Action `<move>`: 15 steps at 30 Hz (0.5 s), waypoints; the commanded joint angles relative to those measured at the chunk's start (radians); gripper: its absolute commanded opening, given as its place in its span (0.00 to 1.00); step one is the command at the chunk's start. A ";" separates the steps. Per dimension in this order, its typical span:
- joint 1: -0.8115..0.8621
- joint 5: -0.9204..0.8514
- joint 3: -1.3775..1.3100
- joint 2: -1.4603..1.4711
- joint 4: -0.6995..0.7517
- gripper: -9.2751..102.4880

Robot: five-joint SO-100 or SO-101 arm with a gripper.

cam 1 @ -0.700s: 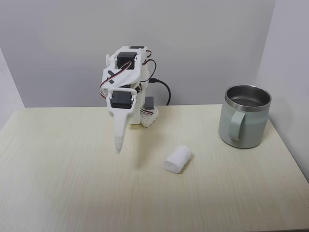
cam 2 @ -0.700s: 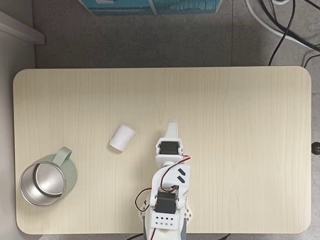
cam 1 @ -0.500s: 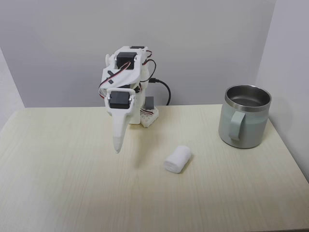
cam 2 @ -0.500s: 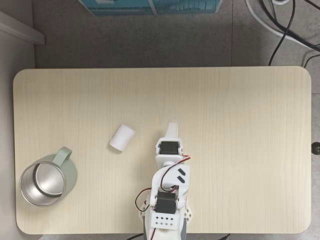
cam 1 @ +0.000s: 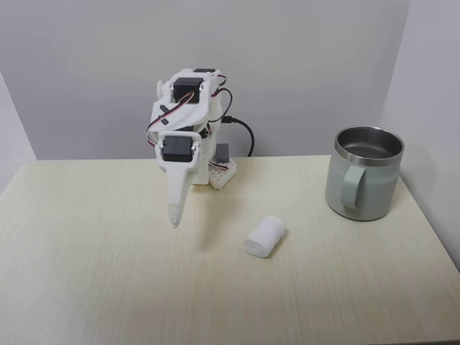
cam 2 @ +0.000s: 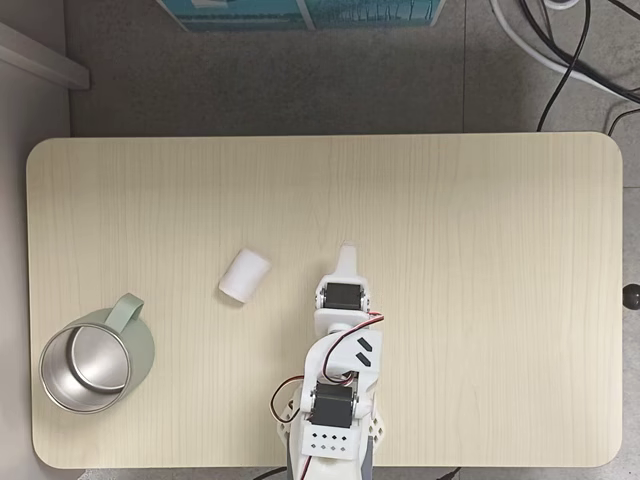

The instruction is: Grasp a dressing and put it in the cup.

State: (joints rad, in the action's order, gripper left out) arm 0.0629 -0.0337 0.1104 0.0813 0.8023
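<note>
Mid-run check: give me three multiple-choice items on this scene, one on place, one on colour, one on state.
1. Where is the dressing?
A. inside the cup
B. lying on the table, apart from the cup
C. between the gripper's fingers

2. What colour is the outside of the cup?
A. pale grey-green
B. red
C. black

3. How does the gripper stand?
A. clamped on the dressing
B. resting inside the cup
C. shut on nothing, pointing down above the table

Answers:
1 B: both fixed views show the roll on bare wood, clear of the cup.
2 A: grey-green wall under a steel rim.
3 C: its fingers meet in one tip, left of the roll in the front fixed view.
</note>
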 commanded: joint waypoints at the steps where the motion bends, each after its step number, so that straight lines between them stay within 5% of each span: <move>1: -0.008 -0.002 0.018 0.005 0.020 0.08; 15: -0.110 -0.144 0.420 -0.044 0.278 0.08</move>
State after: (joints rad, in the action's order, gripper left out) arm 0.0046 -0.1442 0.3973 0.0813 1.0216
